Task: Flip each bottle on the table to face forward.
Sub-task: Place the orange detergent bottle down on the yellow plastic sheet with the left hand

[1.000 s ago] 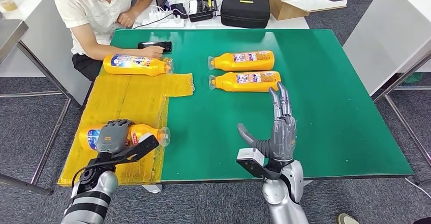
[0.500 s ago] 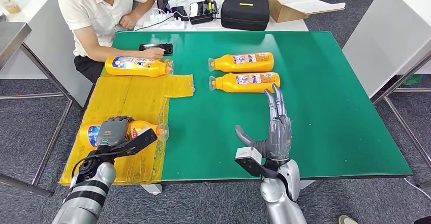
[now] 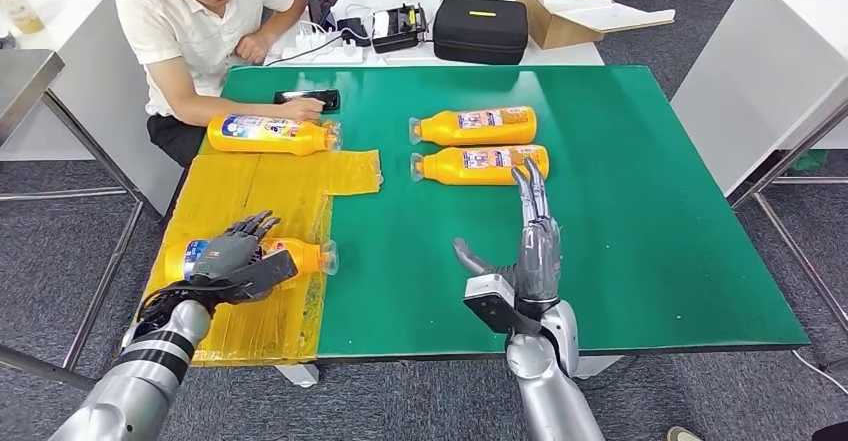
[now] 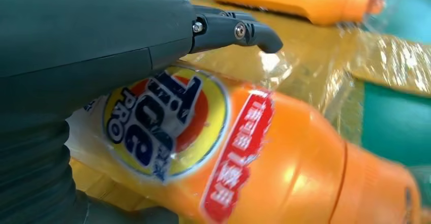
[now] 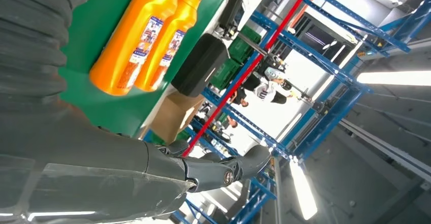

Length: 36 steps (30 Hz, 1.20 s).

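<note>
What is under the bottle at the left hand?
The near bottle lies on the yellow sheet, which covers that corner of the green table. The left hand rests over the bottle and hides part of it.

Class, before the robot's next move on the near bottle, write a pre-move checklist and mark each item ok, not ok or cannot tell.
1. Left hand on the near bottle: ok, it rests on top.
2. Firm grip on it: cannot tell.
3. Front label up: ok, logo shows in the left wrist view.
4. Right hand empty: ok, fingers apart above the green table.
5. Person's hand away from the near bottle: ok, it rests at the far-left bottle.
</note>
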### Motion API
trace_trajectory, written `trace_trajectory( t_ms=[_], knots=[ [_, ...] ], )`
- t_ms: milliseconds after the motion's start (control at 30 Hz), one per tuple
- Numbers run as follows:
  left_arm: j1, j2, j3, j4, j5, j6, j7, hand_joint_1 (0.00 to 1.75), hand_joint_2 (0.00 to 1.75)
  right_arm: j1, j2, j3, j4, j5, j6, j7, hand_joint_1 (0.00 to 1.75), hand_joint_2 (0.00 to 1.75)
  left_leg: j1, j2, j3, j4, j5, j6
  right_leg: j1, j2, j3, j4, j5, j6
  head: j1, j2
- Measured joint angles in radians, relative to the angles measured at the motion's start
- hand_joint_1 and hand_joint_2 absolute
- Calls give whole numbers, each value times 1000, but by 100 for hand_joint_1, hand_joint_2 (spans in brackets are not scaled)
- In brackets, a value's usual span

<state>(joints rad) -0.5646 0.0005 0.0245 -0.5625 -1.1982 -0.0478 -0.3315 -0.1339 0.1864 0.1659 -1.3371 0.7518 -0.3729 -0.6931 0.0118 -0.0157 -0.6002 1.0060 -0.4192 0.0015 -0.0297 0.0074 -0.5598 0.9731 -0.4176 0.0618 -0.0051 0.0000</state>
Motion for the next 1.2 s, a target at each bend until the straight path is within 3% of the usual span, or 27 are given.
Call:
trace_trajectory(
  t_ms=[333,733,867,1067,1200],
  knots=[
    [-53,112,-103,70,108,-157,-116,0,175,-62,-19,63,83,-72,-11,0,0,175,-1,10,24,-7,-7,-5,1,9,16,0,-5,-6,0,0],
    [-38,143,-194,69,195,-87,-159,0,175,-71,-31,75,115,-50,-24,-2,0,175,-1,10,27,-13,-8,-7,1,9,14,0,-9,-8,0,0],
    [11,112,-212,7,305,20,-217,0,175,-53,-31,64,110,-12,-21,-2,0,175,-1,7,25,-12,-7,-7,0,7,10,0,-10,-7,0,0],
    [98,42,-277,-181,514,-50,-241,0,175,-27,-20,37,83,35,-2,-2,0,175,-1,0,11,-11,-3,-4,-1,-1,2,0,-9,-6,0,0],
    [159,2,-324,-334,584,-26,-260,0,175,-10,-13,22,62,53,0,2,0,175,-2,0,6,-9,-3,-4,-1,-1,-3,0,-8,-5,0,0]
  ],
)
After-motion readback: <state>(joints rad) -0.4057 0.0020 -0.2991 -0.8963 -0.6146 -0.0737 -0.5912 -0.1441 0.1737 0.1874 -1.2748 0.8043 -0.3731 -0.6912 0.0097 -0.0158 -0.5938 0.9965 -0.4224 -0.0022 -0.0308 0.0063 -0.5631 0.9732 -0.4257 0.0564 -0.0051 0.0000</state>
